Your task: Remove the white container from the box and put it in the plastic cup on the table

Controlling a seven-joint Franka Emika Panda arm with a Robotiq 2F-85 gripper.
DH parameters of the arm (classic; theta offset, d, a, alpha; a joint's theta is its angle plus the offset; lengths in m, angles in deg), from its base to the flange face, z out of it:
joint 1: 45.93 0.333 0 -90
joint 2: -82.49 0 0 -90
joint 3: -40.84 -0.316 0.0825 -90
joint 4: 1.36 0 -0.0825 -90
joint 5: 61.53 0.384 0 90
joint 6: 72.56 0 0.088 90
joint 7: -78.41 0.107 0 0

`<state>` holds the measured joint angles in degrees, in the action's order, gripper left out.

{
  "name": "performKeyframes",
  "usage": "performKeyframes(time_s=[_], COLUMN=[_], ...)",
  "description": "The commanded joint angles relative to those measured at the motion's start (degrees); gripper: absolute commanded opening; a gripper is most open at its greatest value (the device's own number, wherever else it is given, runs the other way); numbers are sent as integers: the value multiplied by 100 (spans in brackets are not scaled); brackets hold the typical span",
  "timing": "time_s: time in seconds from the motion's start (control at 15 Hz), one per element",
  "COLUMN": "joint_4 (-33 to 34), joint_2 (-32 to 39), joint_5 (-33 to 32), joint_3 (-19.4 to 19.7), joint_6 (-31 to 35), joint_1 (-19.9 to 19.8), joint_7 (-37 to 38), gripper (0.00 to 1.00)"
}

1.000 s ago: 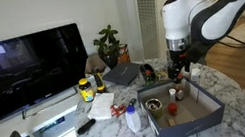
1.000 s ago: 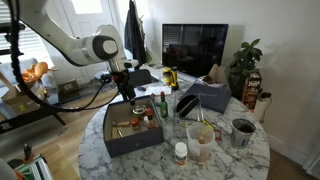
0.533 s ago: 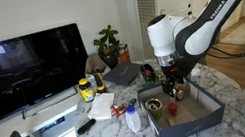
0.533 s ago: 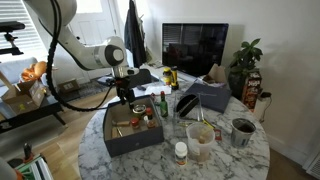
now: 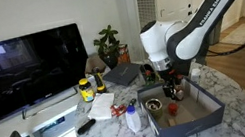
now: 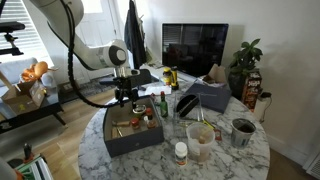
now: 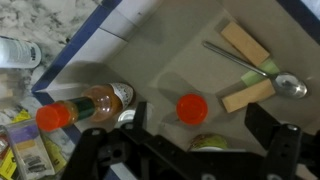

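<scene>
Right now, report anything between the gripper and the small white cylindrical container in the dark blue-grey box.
Nothing visible: the open gripper hangs over the white container, its white top uncovered on the box floor.

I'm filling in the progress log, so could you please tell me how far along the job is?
Done: nothing that shows; the gripper is empty. In hand: it hangs open over the inside of the box, above a red-capped item. Left: grasp the white container, which I cannot pick out for sure, lift it out, and drop it into the plastic cup beside the box.
</scene>
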<state>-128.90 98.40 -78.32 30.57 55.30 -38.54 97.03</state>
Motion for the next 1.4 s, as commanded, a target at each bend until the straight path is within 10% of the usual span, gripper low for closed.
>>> performKeyframes(time_s=[0.0,0.53,1.0,1.33], joint_4=[1013,1411,1788,1817], joint_2=[585,844,1341,1745], joint_5=[-431,-597,-758,-1023], joint_3=[239,367,533,665], joint_6=[-1137,-1473,-1752,-1711], joint_1=[401,491,130,491], joint_7=[-471,-730,-2791,-2092], gripper=[100,100,100,100])
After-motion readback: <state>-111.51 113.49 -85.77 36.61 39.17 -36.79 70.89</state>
